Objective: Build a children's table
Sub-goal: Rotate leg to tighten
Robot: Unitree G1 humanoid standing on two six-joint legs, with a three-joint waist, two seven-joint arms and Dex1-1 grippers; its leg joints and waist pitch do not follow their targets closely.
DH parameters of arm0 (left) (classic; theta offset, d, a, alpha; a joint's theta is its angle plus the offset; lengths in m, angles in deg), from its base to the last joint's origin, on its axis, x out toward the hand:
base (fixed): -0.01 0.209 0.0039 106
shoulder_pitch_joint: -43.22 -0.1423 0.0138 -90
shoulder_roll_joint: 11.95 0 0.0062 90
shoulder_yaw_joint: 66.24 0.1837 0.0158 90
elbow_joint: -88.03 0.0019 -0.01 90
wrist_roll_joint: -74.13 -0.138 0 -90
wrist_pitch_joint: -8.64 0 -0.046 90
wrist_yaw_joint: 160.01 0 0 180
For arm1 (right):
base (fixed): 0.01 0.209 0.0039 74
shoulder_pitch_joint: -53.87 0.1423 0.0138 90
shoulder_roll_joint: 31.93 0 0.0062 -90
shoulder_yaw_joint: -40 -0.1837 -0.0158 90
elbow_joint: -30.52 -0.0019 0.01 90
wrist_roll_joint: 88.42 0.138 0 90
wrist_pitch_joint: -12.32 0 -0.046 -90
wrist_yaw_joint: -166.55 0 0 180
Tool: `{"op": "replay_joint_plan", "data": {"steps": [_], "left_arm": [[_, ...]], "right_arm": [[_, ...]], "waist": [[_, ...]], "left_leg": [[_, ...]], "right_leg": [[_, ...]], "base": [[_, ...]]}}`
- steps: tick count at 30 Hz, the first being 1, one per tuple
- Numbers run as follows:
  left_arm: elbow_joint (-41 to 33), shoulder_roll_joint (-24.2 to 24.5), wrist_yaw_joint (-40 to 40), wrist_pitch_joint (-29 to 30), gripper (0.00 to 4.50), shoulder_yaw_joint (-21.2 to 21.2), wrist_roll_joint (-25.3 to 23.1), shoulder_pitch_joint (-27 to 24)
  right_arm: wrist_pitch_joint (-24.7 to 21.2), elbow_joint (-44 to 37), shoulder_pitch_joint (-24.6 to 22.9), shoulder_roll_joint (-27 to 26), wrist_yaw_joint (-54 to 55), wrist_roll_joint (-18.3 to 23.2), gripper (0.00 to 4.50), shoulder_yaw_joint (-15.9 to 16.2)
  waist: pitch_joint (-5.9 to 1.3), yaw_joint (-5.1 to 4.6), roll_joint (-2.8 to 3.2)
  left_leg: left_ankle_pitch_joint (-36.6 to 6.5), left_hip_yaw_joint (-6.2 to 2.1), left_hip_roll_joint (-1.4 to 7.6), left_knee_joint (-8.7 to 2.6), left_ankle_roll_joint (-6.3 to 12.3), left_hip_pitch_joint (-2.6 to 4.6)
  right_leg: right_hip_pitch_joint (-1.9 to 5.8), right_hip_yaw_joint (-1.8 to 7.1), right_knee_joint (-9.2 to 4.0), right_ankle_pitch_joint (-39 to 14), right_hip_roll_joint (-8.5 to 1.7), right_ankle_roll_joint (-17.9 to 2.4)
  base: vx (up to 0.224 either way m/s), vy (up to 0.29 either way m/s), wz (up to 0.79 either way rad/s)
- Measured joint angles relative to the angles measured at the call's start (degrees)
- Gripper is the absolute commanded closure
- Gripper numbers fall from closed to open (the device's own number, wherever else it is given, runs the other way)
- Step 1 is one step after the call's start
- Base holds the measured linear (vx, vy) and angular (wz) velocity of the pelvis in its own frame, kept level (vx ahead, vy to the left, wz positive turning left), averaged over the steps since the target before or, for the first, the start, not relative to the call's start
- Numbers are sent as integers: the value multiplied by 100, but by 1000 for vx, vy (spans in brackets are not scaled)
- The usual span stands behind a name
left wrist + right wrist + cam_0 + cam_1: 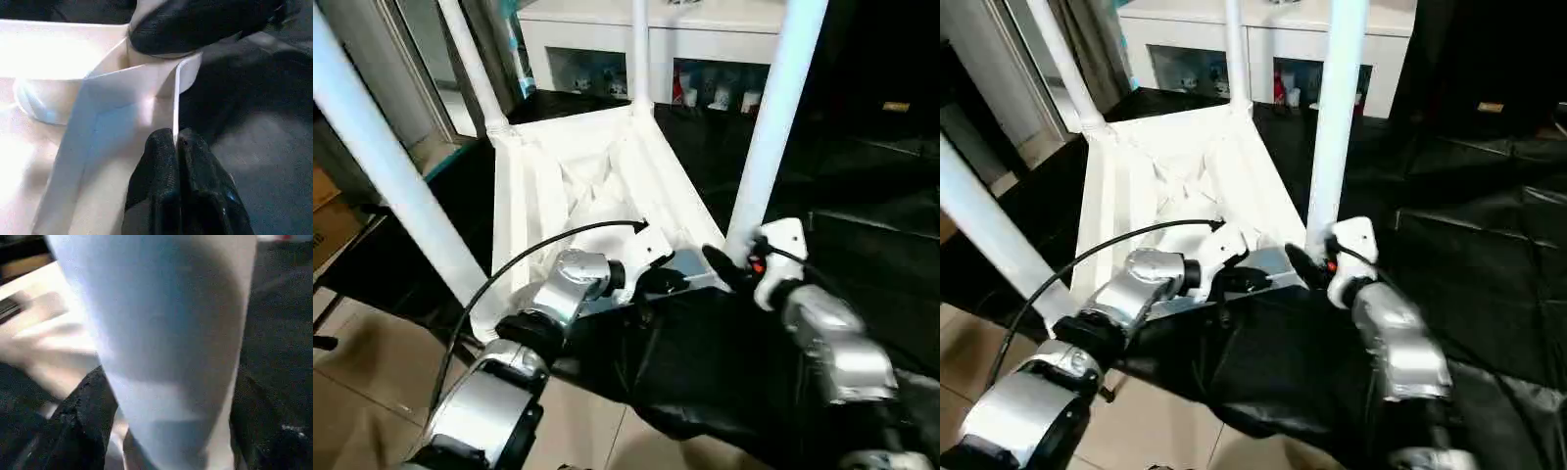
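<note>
The children's table point(597, 186) lies upside down on the black-draped worktop point(862, 264) in front of me, its ribbed underside facing up and its four tube legs standing upright from the corner sockets. The near-left leg point(391, 176) rises at the left of my head view, the near-right leg point(773, 117) at the right, and the two far legs point(641, 54) stand at the back corners, towards a white cabinet point(705, 39) with small items on its shelf. My left claw point(175, 147) is at the near edge of the tabletop: in the left wrist view both black fingers point(200, 161) are pressed together on the thin white rim point(175, 103) of the table, so that claw is closed on the rim. My right claw point(729, 269) is at the base of the near-right leg, close beside the left claw; in the right wrist view its black fingers point(80, 421) sit on either side of the white tube and touch it, closed around the leg. Light floor tiles point(352, 362) show below the worktop edge.
</note>
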Motion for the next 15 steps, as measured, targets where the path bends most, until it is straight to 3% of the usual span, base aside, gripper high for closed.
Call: {"op": "replay_joint_plan", "data": {"steps": [7, 13, 15], "left_arm": [[-314, 520, 1204, -206, 450, 171, 119, -105], [-508, 715, 1729, -244, 450, 234, 159, -182], [-572, 787, 1840, -236, 450, 253, 174, -217]], "right_arm": [[-103, -390, -123, 812, -1574, 257, 120, 490], [-117, -488, -123, 1022, -2156, 335, 120, 670], [-126, -491, -124, 1079, -2271, 380, 155, 715]], "waist": [[-3, 28, 4], [22, 65, -34], [32, 70, -47]], "left_leg": [[13, 4, 23, 5, 24, -39], [10, 9, 19, 13, 27, -58], [11, 8, 21, 16, 27, -58]], "right_leg": [[-34, -13, -1, -24, 13, 26], [-46, -14, -2, -27, 5, 22], [-46, -14, 3, -27, 6, 22]], "base": [[0, 0, 0], [0, 0, 0], [0, 0, 0]]}}
